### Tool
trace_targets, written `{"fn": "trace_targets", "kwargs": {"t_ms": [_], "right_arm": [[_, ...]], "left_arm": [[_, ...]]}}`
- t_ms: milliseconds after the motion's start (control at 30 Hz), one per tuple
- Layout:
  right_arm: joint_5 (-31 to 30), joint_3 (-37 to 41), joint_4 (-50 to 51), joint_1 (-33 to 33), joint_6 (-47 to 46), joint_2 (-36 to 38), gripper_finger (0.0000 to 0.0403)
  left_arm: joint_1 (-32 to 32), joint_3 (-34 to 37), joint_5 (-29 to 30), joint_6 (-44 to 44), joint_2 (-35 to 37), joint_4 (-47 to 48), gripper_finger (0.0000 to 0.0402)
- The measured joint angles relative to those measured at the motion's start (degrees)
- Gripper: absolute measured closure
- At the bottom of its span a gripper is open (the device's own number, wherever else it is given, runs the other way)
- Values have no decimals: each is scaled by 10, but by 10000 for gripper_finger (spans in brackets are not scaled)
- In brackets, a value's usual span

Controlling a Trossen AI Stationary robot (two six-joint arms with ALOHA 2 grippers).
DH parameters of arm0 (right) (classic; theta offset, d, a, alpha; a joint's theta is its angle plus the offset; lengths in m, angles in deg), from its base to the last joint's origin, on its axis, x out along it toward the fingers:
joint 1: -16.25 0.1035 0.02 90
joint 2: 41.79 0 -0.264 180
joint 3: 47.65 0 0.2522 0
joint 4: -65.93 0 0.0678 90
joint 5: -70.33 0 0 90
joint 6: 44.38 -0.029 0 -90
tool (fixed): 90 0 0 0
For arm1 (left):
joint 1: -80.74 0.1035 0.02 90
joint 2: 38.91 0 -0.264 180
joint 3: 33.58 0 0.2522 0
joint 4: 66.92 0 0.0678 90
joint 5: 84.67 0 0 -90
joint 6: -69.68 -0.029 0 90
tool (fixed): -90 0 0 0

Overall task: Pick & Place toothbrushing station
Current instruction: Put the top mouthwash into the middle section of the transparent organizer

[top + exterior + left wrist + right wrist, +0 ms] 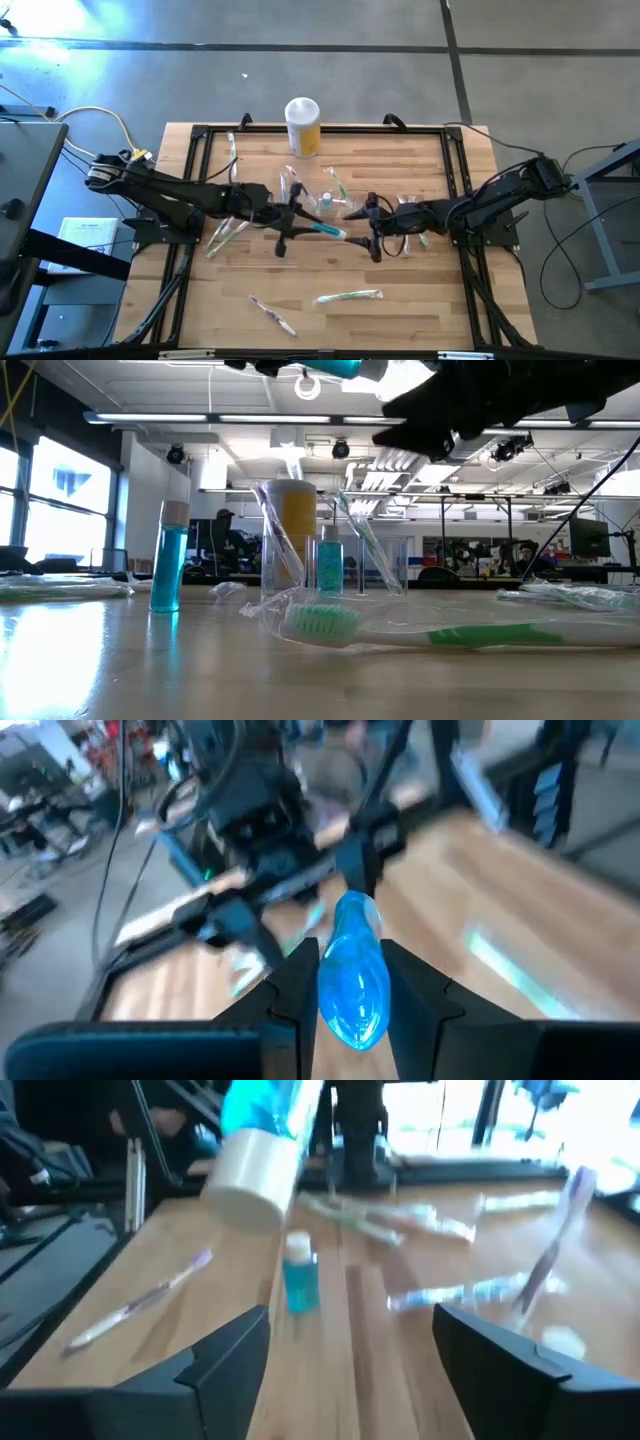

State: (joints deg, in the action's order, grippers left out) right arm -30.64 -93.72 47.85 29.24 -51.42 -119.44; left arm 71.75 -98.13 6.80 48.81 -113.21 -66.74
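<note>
We read this as the carry step: the left gripper (352, 982) is pinched on a small blue-liquid bottle with a white cap (327, 230), held in the air near table centre, just at 6 o'clock of the small clear plastic holder (327, 197), which already has wrapped toothbrushes leaning in it (372, 550) and stands at about 12 o'clock of centre, short of the yellow white-topped canister (302, 125) at the far edge. The right gripper (350, 1345) faces it from 3 o'clock, fingers spread wide and empty, the bottle's cap right ahead of it (250, 1180), so a hand-over may be intended; we cannot tell. Next move, if it is: close the right gripper on the bottle's cap end, then let go with the left. Another blue bottle (168, 556) stands free on the table, and one more (330, 563) by the holder. Surface is a pale wood-plank tabletop (420, 310) in a black frame, with a green-bristled wrapped toothbrush (348, 296) at 6 o'clock and a pink-purple wrapped one (272, 313) at 7 o'clock. Room: grey concrete floor, open lab with ceiling strip lights, desks, a seated person far back (228, 530)
</note>
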Motion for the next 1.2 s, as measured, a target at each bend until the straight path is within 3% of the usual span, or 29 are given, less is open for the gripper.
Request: {"fn": "trace_targets", "kwargs": {"t_ms": [267, 367, 700, 1033, 1200], "right_arm": [[-82, 0, -115, 51, 121, 0, 141], [-85, 0, -139, 60, 140, 0, 141], [-86, 0, -208, 65, 196, 0, 145], [-84, 0, -211, 65, 219, 0, 145], [-86, 0, -211, 65, 225, 0, 169]], "left_arm": [[0, 53, -5, 32, 2, -165, 322], [0, 66, 1, 32, 2, -208, 322], [0, 68, 9, 32, -37, -257, 322], [0, 68, 11, 17, -58, -304, 322], [0, 68, 12, 17, -58, -304, 322]]}}
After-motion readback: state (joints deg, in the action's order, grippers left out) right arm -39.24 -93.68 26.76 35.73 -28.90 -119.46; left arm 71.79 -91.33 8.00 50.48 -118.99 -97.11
